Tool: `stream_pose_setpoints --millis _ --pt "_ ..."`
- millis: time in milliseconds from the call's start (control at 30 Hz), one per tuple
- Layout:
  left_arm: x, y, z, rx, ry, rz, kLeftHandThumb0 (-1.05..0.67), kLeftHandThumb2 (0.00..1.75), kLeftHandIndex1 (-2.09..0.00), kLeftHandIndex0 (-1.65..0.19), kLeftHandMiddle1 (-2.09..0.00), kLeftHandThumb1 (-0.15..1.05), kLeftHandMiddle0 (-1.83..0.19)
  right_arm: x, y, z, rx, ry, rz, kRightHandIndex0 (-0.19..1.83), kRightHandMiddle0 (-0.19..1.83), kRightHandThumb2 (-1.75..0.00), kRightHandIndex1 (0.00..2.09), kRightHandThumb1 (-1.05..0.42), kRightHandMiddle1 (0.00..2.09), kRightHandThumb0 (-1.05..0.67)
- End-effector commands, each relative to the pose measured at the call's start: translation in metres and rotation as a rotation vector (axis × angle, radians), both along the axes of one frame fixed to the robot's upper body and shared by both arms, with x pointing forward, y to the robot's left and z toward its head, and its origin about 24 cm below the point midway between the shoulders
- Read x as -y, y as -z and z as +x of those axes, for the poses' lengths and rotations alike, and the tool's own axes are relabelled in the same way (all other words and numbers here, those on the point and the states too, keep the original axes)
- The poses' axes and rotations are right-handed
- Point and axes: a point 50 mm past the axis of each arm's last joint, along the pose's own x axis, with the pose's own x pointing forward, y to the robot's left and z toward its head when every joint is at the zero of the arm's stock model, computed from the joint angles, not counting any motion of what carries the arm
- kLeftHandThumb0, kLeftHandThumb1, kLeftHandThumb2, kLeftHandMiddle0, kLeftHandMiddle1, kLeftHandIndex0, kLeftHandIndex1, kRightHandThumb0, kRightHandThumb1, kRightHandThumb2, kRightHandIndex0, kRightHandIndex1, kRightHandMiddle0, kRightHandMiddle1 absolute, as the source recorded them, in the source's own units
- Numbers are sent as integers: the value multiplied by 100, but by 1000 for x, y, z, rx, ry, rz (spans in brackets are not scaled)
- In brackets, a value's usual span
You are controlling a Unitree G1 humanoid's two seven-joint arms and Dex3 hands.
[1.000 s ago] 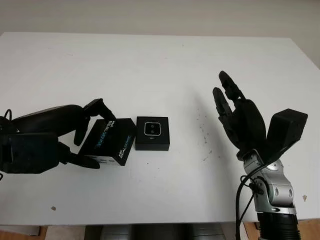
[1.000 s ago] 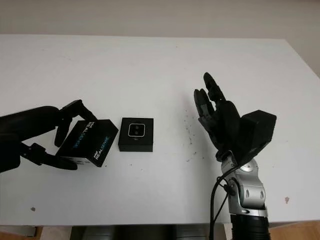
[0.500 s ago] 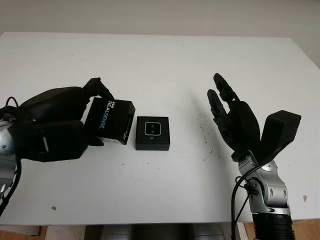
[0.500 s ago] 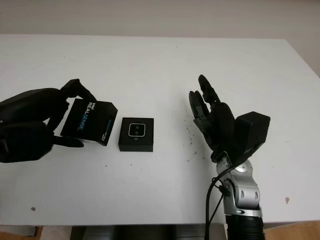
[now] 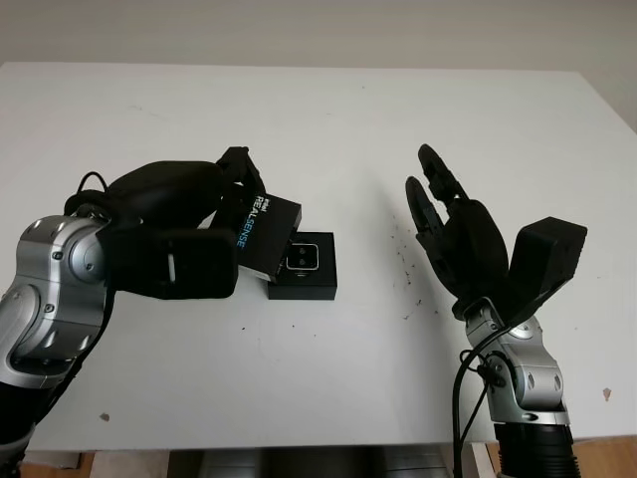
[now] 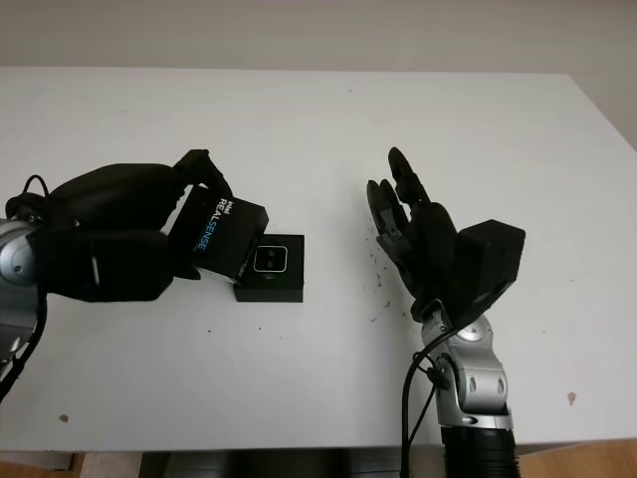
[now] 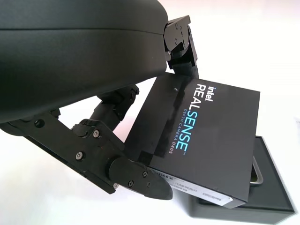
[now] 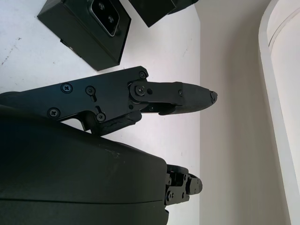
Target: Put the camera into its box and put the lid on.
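The open black box (image 5: 307, 282) sits mid-table with the black camera (image 5: 302, 259) lying in it. My left hand (image 5: 221, 214) is shut on the black lid (image 5: 258, 234), printed "REALSENSE". It holds the lid tilted, lifted off the table, overlapping the box's left edge. In the left wrist view the lid (image 7: 201, 140) hangs over the box (image 7: 269, 187), with fingers (image 7: 180, 44) on its near end. My right hand (image 5: 453, 229) is raised, open, well to the right of the box. The right wrist view shows the box (image 8: 84, 28) beyond a finger (image 8: 173, 96).
The white table (image 5: 318, 119) spreads wide behind and in front of the box. Small dark specks (image 5: 403, 259) mark the surface between the box and my right hand. The table's front edge (image 5: 299, 443) runs just below both arms.
My left hand has lifted the lid off the table and carried it rightward until it overlaps the box's left side. The right hand has edged slightly left.
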Motion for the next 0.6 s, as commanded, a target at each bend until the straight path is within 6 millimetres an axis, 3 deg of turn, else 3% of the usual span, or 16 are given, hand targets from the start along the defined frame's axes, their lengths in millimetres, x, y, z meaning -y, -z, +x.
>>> stream_pose_setpoints --millis 0,167,233,500,567 --pt "2 -7 2 -26 -3 -47 -25 39 -209 -41 -209 105 -83 -1 -5 0 23 -7 -2 -1 1 -38 6 -105 8 -56" --pt "2 -7 4 -118 -30 -116 -26 40 -209 -61 -209 105 -96 -1 -3 1 15 -15 1 -1 1 -36 5 -105 7 -59" --pt "3 -7 5 -139 -37 -133 -27 39 -209 -52 -209 105 -83 -2 -2 1 11 -16 -2 0 2 -35 6 -105 8 -60" --pt "1 -1 12 -167 -97 -194 -27 38 -209 -46 -209 105 -76 -5 -2 2 21 -25 -21 -1 2 -37 5 -105 7 -59" --pt "2 0 13 -147 -107 -167 -29 38 -209 -37 -209 105 -66 -5 -2 2 25 -29 -23 -1 2 -38 5 -105 7 -59"
